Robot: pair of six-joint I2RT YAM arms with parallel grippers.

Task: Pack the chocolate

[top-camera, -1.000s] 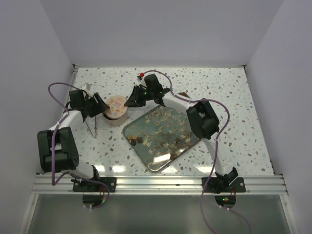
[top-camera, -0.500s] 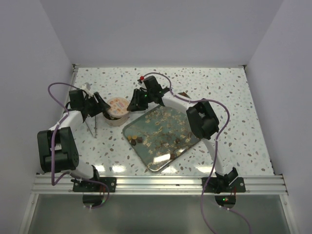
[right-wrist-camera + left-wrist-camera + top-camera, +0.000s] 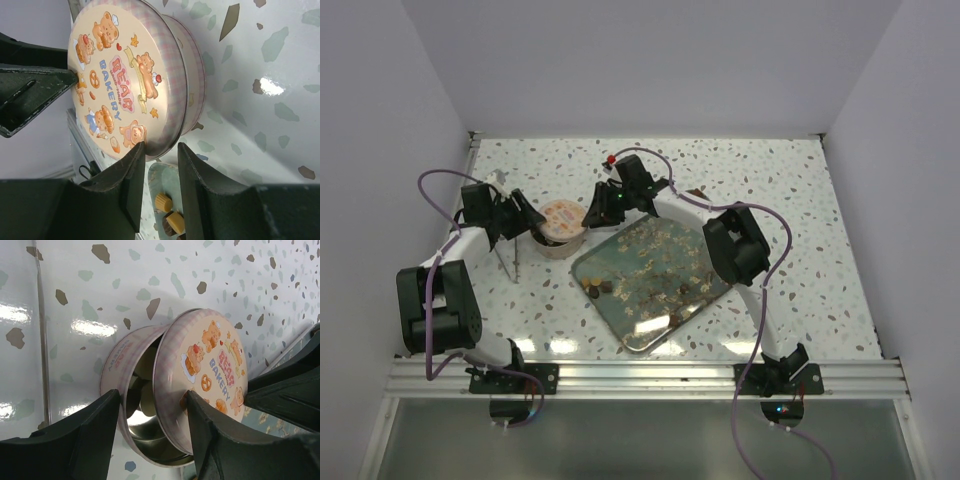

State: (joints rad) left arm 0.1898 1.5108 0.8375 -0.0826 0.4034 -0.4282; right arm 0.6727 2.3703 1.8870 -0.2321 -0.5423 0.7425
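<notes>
A round pink tin [image 3: 560,240] stands left of the grey tray [image 3: 660,300]. Its bear-bakery lid [image 3: 561,214] lies tilted and offset on it, so the tin's inside shows in the left wrist view [image 3: 145,425]. My left gripper [image 3: 527,226] straddles the tin [image 3: 112,375], one finger on its wall and one on the lid [image 3: 210,360]. My right gripper [image 3: 591,213] pinches the lid's rim [image 3: 157,140] on the tray side. Chocolate pieces lie on the tray [image 3: 596,289], and tan ones show below the right fingers [image 3: 162,202].
Thin metal tweezers [image 3: 508,262] lie on the table left of the tin. More chocolate sits at the tray's right side [image 3: 705,284]. A small red cap sits on the right gripper. White walls close in the back and both sides.
My right gripper has shifted slightly to the right with the lid, which now sits lower over the tin. My left gripper has stayed at the tin.
</notes>
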